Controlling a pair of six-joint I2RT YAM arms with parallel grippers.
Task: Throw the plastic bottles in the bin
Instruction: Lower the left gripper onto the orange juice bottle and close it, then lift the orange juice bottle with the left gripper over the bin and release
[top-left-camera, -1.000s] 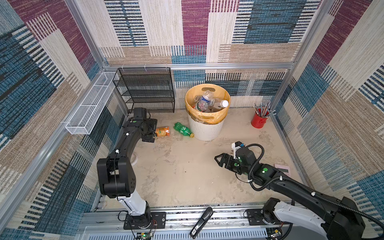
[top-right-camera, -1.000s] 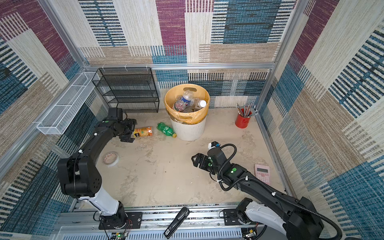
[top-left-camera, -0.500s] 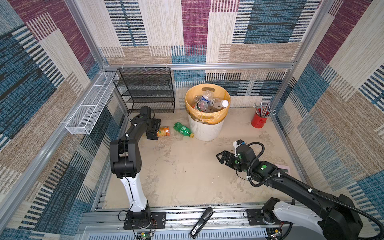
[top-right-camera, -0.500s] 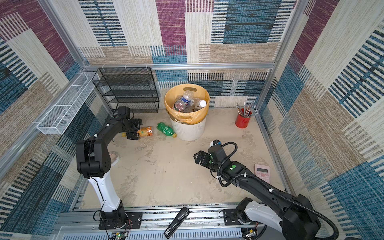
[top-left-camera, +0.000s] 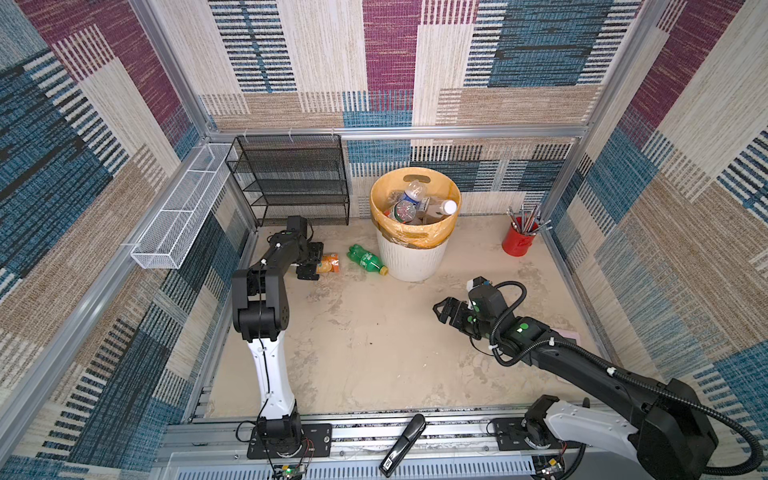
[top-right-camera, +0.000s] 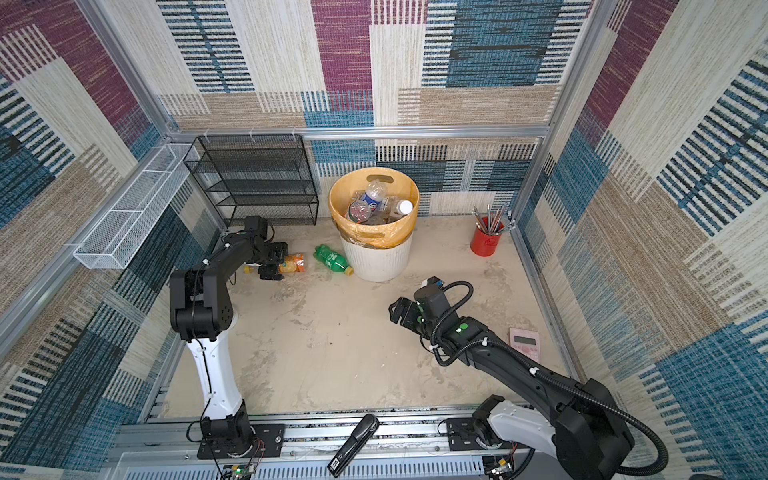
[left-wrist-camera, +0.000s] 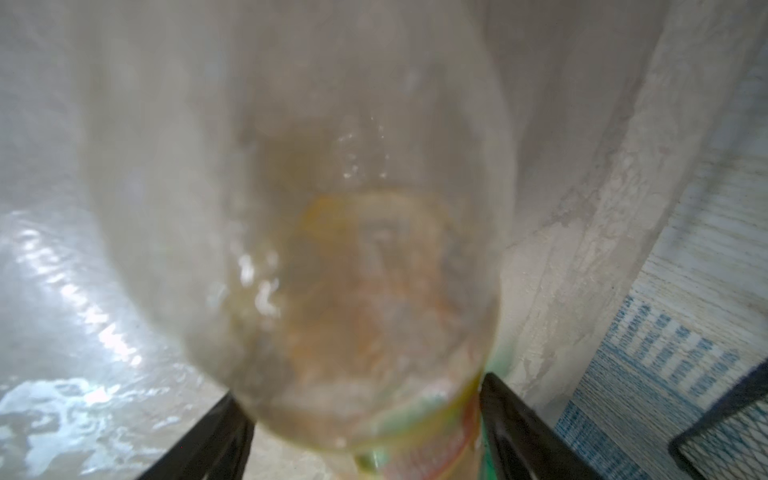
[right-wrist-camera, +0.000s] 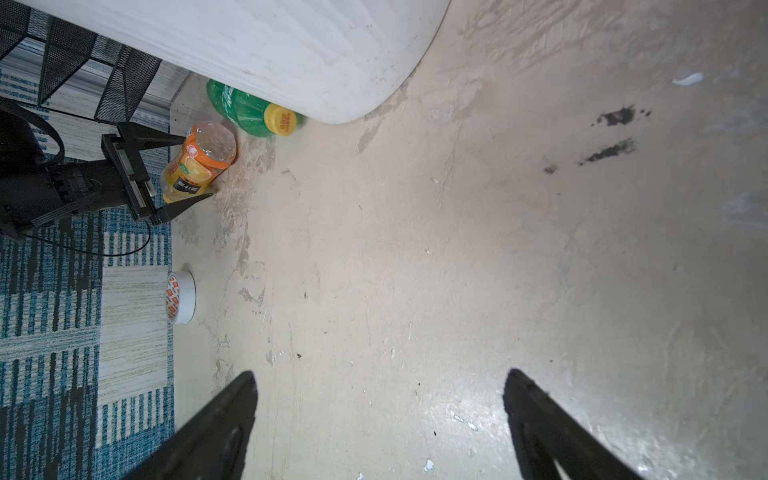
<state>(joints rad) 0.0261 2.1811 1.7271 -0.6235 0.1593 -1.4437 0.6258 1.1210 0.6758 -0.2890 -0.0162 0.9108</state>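
An orange-labelled plastic bottle lies on the floor left of the bin. My left gripper is open around it, one finger on each side. In the left wrist view the bottle fills the picture, blurred, with the left gripper open around it. A green bottle lies against the bin's base. Several bottles lie inside the bin. My right gripper hangs open and empty over bare floor.
A black mesh rack stands at the back left, just behind the left arm. A white wire basket hangs on the left wall. A red pencil cup, a pink calculator and a tape roll sit near the walls.
My left arm has reached further along the orange bottle and its jaws are still open around it. The right arm has barely moved.
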